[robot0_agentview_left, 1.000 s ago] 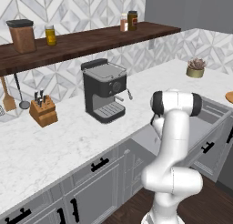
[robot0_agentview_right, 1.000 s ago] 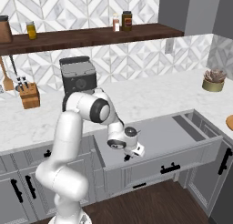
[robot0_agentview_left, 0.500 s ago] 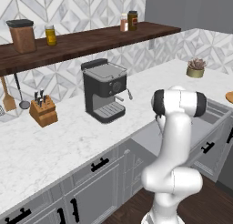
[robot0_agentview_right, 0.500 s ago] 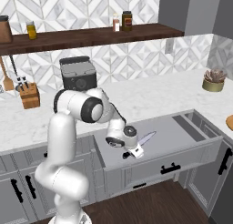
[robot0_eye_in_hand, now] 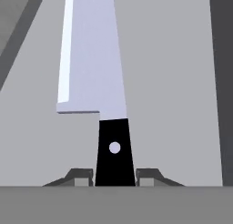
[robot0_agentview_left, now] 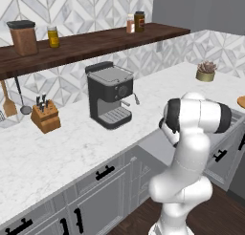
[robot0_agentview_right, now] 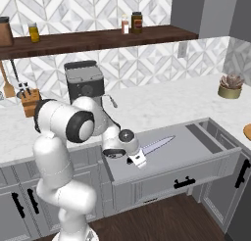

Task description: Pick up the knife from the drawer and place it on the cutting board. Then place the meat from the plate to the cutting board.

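No writing or brand mark is readable on anything here. The knife (robot0_eye_in_hand: pixel 101 82) has a black handle with one pale rivet dot and a broad, pale silver blade with a brighter strip along one edge; it is held by the handle in the gripper, over the plain grey floor of the open drawer (robot0_agentview_right: pixel 196 156). The gripper (robot0_eye_in_hand: pixel 114 176) sits low in the drawer at the handle's end, a fingertip close against each side of the handle, the blade pointing straight away from it.
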